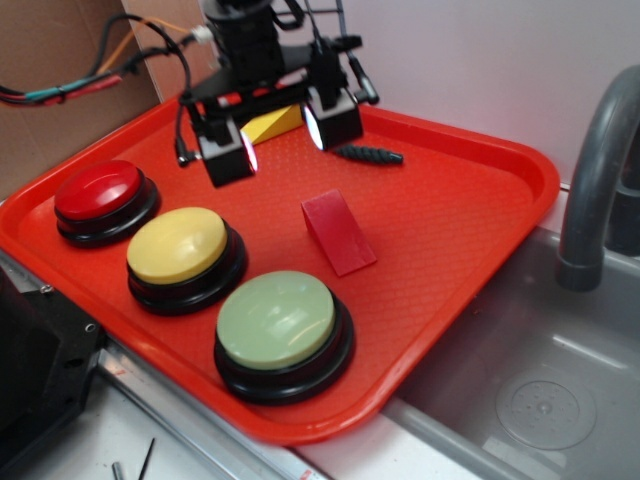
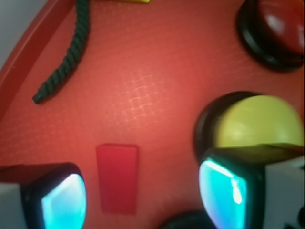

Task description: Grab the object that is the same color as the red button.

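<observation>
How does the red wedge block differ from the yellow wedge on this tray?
The red wedge block lies in the open near the middle of the tray; the yellow wedge sits at the far side, partly hidden behind the gripper. The red wedge nearly matches the tray's colour, while the yellow one stands out against it. The red wedge shows in both views; the yellow shows only as a sliver in the wrist view. Both rest on the tray, ungrasped.

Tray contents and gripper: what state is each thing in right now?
gripper: open, empty, above the tray.
red wedge: lying free on the tray, ungrasped.
red button: untouched.
yellow button: untouched.
green button: untouched.
yellow wedge: partly hidden behind the fingers.
dark rope piece: lying loose.
</observation>
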Controlling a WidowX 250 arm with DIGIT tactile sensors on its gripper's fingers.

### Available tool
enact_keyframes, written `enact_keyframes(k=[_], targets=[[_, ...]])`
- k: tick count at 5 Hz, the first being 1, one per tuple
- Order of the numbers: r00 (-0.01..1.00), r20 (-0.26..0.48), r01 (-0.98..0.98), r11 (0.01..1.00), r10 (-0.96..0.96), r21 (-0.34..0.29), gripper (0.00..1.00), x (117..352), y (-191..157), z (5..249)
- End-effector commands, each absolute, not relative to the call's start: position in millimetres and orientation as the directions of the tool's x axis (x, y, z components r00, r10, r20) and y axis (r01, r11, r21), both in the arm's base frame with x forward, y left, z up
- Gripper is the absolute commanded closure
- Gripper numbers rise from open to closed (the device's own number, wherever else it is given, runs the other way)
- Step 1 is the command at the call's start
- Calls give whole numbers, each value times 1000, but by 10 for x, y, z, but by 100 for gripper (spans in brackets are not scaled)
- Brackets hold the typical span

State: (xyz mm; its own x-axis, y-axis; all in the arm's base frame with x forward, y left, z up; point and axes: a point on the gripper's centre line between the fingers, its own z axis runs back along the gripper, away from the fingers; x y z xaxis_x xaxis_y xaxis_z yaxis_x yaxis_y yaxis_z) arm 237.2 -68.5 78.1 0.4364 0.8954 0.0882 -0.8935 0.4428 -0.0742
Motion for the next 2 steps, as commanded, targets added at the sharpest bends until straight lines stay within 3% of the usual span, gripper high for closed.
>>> enact_keyframes(k=[1,2], targets=[[418,138,-903,427,898,-46,0,2634,-729,386],[436,140,-895,444,889,-32,0,2651,-771,268]])
